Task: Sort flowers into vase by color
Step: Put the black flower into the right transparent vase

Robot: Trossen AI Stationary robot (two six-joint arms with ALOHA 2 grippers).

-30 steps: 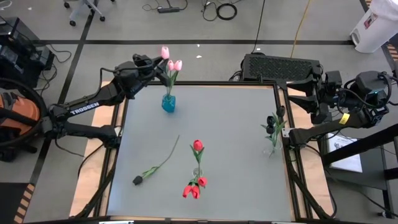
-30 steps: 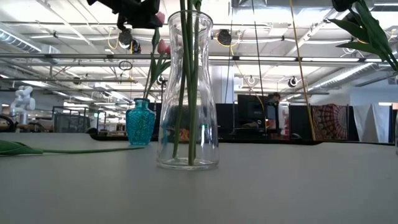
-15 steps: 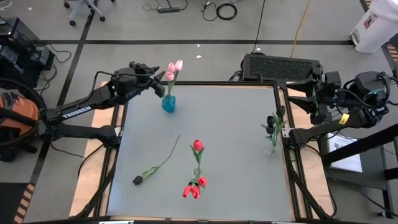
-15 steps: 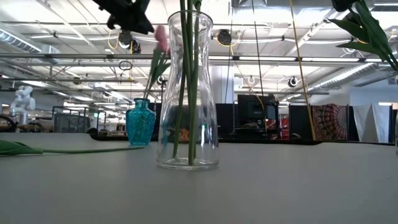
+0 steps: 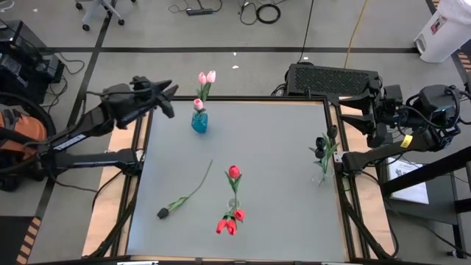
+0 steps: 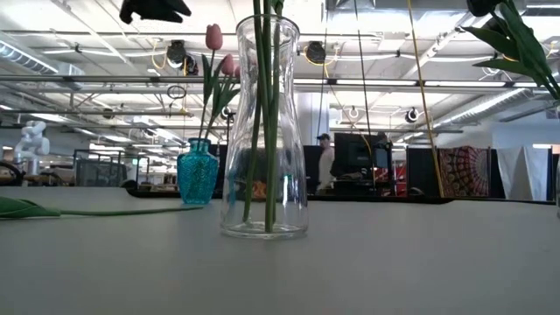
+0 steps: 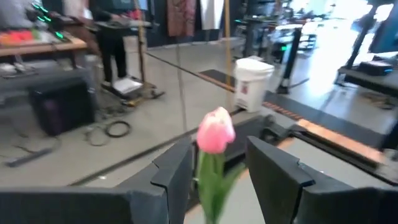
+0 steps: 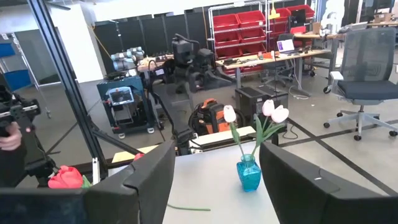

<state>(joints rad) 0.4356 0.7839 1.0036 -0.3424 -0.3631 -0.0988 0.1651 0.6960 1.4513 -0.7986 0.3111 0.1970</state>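
Looking down on the grey tabletop (image 5: 280, 213), I see my left hand (image 5: 168, 98) parted and empty off the far left corner, just beside the small blue glass vase (image 5: 199, 122) that carries 3 pink artificial tulips (image 5: 206, 76). The 4 red tulips (image 5: 230, 221) stand in the clear glass vase (image 6: 263, 131) near the front middle, the black tulips (image 5: 325, 143) sit in a vase by the right edge, and 1 black tulip with its long green stem (image 5: 184, 195) lies flat on the tabletop left of the red ones. My right hand (image 8: 214, 180) waits off the right edge, spread wide and holding nothing.
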